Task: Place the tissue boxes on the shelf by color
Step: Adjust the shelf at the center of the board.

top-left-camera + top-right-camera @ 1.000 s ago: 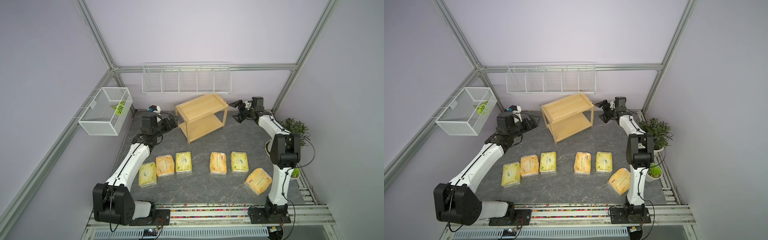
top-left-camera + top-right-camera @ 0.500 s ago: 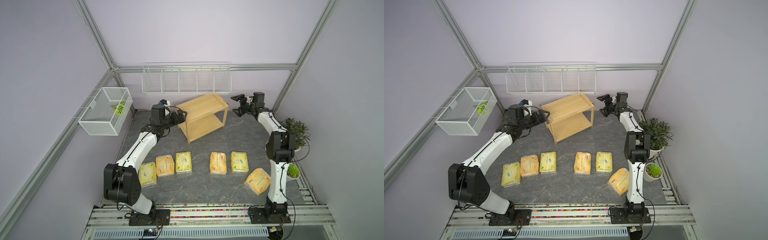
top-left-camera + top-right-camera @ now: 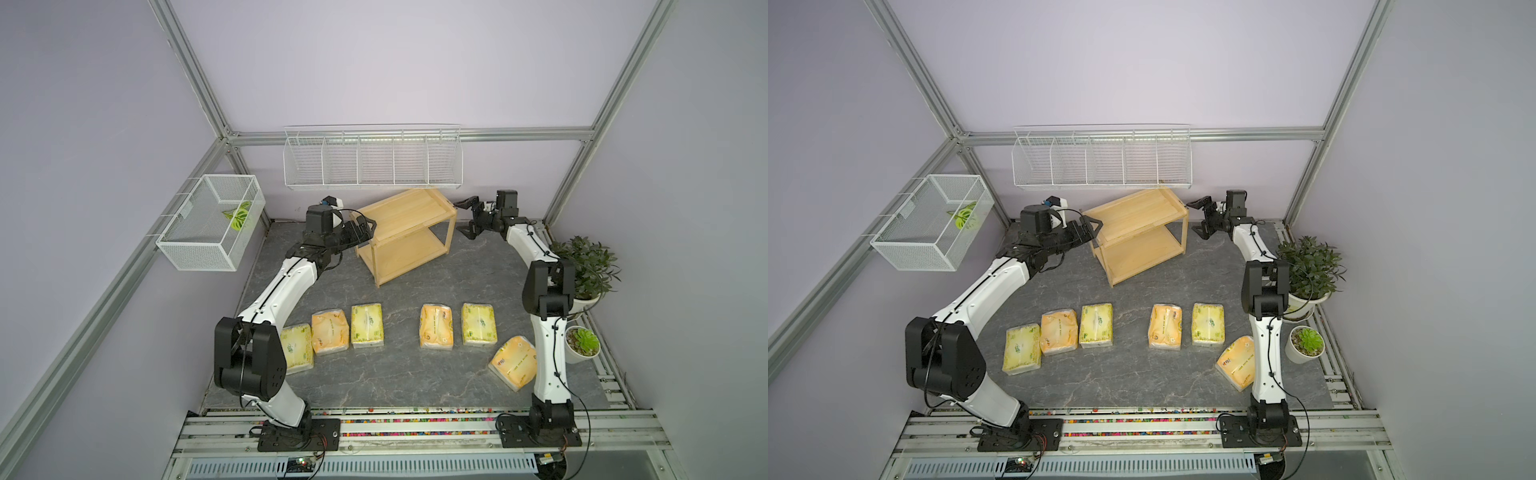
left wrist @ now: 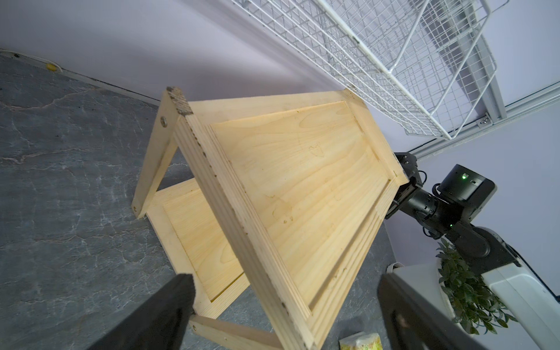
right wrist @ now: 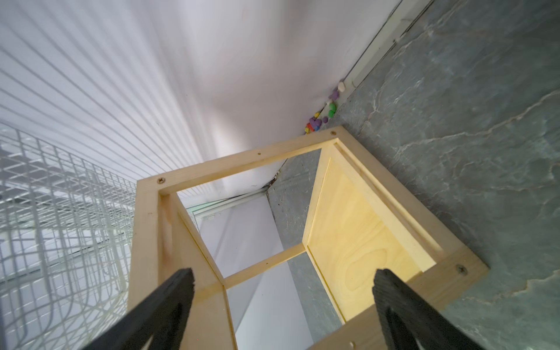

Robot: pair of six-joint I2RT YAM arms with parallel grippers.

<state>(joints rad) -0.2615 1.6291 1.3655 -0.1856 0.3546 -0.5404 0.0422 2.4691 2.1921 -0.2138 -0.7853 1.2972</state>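
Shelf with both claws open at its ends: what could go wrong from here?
1. The shelf sits askew between the left claw and right claw, both open; uneven closing or pushing may twist or tip it.
2. Its top looks close under the white wire rack; lifting could strike it.
3. The right arm's elbow is next to the potted plant; swinging back may snag the leaves.

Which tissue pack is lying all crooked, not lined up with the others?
The orange pack beside the right arm. It lies slanted and sits nearer the front edge, while the other five line up roughly straight in a row.
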